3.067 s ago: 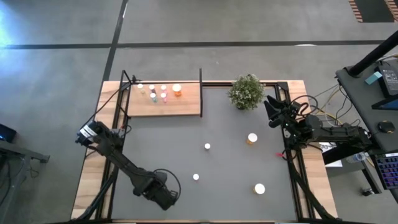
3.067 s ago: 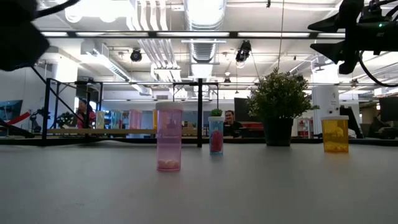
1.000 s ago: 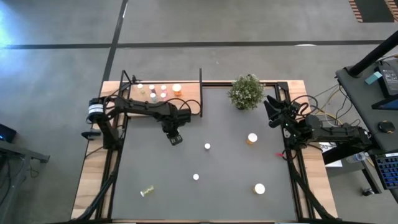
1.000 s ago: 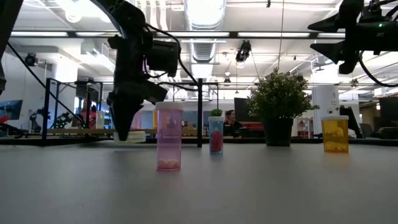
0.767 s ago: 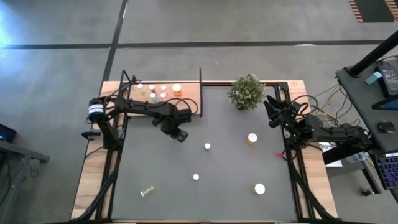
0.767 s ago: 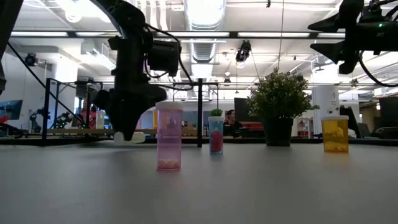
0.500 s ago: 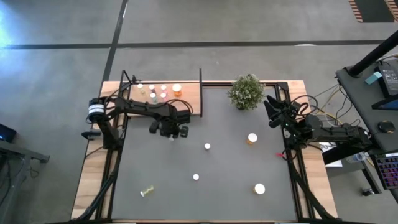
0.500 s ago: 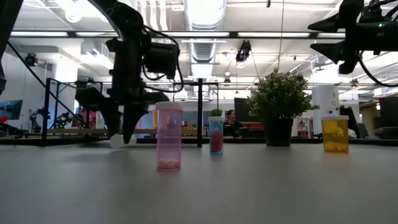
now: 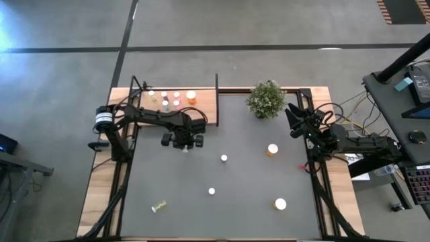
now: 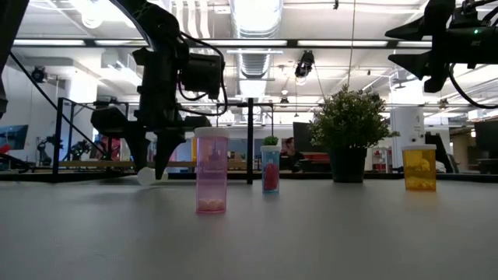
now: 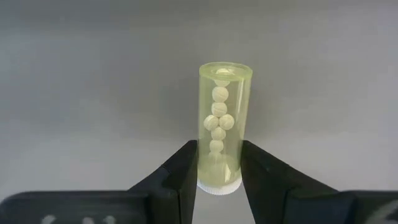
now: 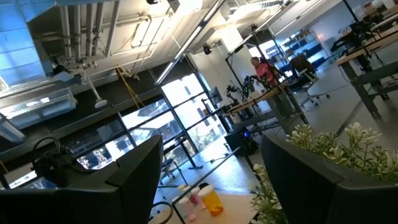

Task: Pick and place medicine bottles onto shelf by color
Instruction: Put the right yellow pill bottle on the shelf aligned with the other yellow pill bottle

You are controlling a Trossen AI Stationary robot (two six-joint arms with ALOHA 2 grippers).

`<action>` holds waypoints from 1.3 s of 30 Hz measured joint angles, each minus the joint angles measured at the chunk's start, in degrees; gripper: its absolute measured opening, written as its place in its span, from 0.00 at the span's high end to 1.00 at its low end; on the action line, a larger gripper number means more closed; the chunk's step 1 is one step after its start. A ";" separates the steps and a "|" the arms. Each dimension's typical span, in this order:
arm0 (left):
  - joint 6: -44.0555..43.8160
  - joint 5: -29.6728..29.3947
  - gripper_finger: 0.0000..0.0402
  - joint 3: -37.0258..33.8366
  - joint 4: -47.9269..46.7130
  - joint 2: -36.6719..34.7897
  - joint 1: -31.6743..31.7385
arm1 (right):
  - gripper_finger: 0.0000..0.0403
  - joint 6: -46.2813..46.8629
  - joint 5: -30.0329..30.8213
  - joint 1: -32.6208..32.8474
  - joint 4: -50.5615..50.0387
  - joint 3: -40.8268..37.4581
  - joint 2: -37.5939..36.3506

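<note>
My left gripper (image 9: 186,142) hangs just in front of the shelf (image 9: 201,115), low over the table, shut on a yellow-green bottle (image 11: 222,118) with white pills inside. Its white cap (image 10: 145,177) shows under the fingers in the low view. The light-wood shelf holds several small bottles (image 9: 177,99) standing on their bases. My right gripper (image 9: 293,118) waits raised beside the plant, open and empty (image 12: 211,186). Another yellow-green bottle (image 9: 159,206) lies on its side near the table's near left. My left gripper pinches the yellow-green bottle's round body just above its white cap (image 11: 217,165) between its two fingers (image 11: 186,163), which lie across the bottle. The fingers come from above, pointing down. The bottle lies about level; whether it touches the table I cannot tell.
A pink bottle (image 10: 212,171), a small bluish one (image 10: 270,169) and an orange one (image 10: 420,167) stand on the table; from above their caps show mid-table (image 9: 224,158) and right (image 9: 273,149), with one more near right (image 9: 280,204). A potted plant (image 9: 266,99) stands at the far edge.
My left gripper has gone toward the table's far side and turned about in front of the shelf, carrying the yellow-green bottle. The gripper is about as high over the table as before. In the last half second the gripper has kept still.
</note>
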 joint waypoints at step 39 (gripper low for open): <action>145.76 -11.11 0.40 0.13 2.30 -8.68 1.15 | 0.35 0.01 0.00 -0.01 0.00 0.00 0.01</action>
